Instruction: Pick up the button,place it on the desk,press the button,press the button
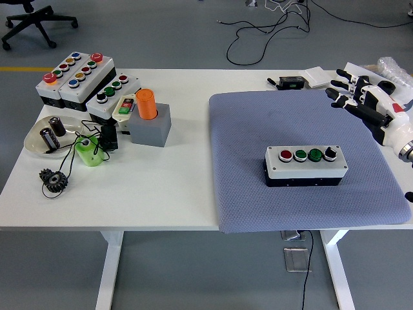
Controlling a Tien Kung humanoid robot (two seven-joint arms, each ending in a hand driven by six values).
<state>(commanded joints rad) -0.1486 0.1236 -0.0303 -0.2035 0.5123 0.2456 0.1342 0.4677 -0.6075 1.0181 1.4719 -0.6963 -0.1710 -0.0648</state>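
Right hand hovers with fingers spread and empty near the far right corner of the blue-grey mat, apart from the button box. That box sits flat on the mat's middle, long axis running left to right, toward the near left of the hand. No left hand shows, so the right is the one placed to press.

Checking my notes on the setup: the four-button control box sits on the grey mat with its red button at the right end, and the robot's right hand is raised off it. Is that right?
Not quite. In the head view the control box does sit on the grey mat, but its red button is at the left end; the right end holds a black knob. The right hand is indeed raised off it, fingers spread.
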